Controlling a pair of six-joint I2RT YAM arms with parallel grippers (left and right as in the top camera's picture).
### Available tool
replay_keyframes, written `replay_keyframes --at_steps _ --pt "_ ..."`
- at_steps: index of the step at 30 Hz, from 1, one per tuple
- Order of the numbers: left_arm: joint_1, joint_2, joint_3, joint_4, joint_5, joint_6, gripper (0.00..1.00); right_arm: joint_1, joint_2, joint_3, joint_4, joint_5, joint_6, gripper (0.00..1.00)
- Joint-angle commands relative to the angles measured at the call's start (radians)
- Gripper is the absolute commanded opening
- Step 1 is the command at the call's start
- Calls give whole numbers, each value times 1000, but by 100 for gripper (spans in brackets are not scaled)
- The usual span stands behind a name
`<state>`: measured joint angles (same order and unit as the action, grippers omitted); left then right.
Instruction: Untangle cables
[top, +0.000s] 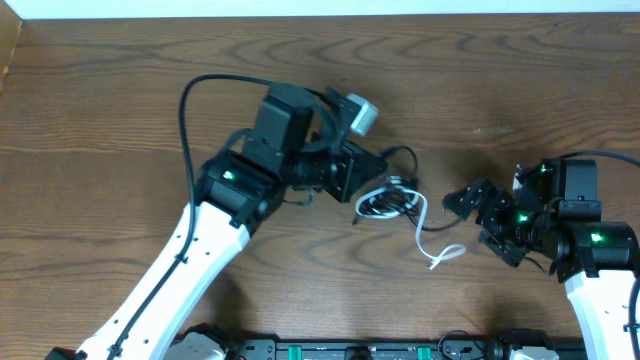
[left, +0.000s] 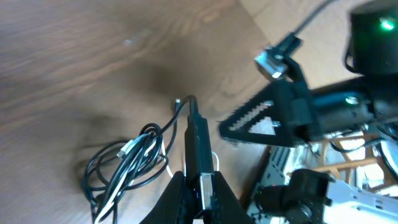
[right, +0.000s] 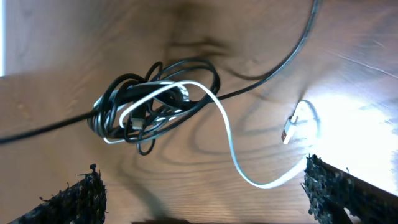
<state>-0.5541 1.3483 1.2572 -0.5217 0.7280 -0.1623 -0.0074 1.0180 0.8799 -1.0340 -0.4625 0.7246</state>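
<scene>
A knot of thin black cable (top: 388, 200) hangs above mid-table with a white cable (top: 424, 232) running out of it to a small plug (top: 436, 262). My left gripper (top: 362, 170) is at the knot's left edge, shut on a black plug with a metal end (left: 200, 163); the coil (left: 127, 163) hangs to its right. My right gripper (top: 478, 205) is open and empty, just right of the knot. The right wrist view shows the knot (right: 152, 102), the white cable (right: 231, 146) and its plug (right: 289, 130) between the spread fingers (right: 202, 186).
The wooden table (top: 120, 100) reaches a pale wall along the top edge. The thicker black arm wire (top: 186, 120) loops above my left arm. A black equipment rail (top: 380, 350) runs along the front edge. In the left wrist view my right arm (left: 323, 106) stands close ahead.
</scene>
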Motion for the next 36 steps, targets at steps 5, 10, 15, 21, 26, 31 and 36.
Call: replay_keyframes --at_steps 5,10,15,21,26,31,36 --pt "-93 -17 4 3 24 -77 8 -4 -10 7 -51 71 0 99" --pt "-153 -56 4 0 24 -80 8 -4 -10 7 -63 98 0 99" --pt "-184 -115 3 2 23 -79 8 -4 -10 7 -62 98 0 99" --pt "-184 -192 4 18 23 -79 8 -4 -10 7 -62 121 0 99" --pt "-184 -223 4 30 -66 -60 8 -4 -10 7 -62 124 0 99" --pt "-184 -205 4 31 -332 -60 8 -4 -10 7 -62 124 0 99" --pt "-184 -116 3 16 -434 -60 76 -4 -10 7 -62 124 0 99"
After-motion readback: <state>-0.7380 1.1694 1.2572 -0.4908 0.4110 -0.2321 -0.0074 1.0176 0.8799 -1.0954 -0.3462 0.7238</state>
